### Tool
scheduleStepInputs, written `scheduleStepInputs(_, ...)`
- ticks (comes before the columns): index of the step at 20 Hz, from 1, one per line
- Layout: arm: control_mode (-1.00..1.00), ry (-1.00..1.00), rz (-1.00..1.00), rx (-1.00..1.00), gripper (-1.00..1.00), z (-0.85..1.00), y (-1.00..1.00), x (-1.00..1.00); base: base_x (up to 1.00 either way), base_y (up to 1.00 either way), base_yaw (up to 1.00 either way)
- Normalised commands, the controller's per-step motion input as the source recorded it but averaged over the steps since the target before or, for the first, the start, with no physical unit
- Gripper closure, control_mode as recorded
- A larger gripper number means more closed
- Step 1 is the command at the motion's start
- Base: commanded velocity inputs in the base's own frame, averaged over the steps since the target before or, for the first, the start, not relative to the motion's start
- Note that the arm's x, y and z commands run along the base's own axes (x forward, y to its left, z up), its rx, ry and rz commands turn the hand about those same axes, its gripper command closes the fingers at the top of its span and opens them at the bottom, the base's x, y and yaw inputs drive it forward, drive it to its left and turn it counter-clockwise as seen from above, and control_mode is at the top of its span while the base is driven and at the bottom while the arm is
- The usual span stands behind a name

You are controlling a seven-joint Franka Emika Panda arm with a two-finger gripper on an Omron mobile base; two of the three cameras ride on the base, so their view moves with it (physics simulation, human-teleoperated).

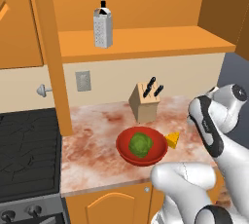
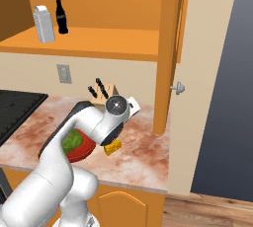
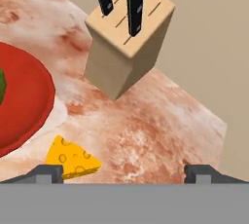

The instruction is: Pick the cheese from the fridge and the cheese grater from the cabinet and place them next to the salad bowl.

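Yellow cheese (image 3: pixel 71 158) is lying free below the open jaws, just beside the salad bowl (image 3: pixel 26 106). Next, the gripper (image 3: pixel 124 173) is needing to reach the cheese grater (image 1: pixel 102 28) in the cabinet (image 1: pixel 146 43).

No readable text, labels, brands or numbers on any object, wall or cabinet surface

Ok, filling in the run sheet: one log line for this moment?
claw open, empty | cheese on counter beside salad bowl | cheese grater on cabinet shelf
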Motion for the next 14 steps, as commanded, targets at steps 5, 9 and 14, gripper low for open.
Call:
scheduleStepInputs(5, -1.00, 0.00, -0.31, 0.00, -1.00, 0.08, 0.09, -0.84, 0.00, 0.00, 0.00)
scheduleStepInputs(9, -1.00, 0.00, -0.35, 0.00, -1.00, 0.44, 0.00, -0.67, 0.00, 0.00, 0.00)
scheduleStepInputs(14, -1.00, 0.04, -0.24, 0.05, -1.00, 0.67, 0.00, -0.56, 0.00, 0.00, 0.00)
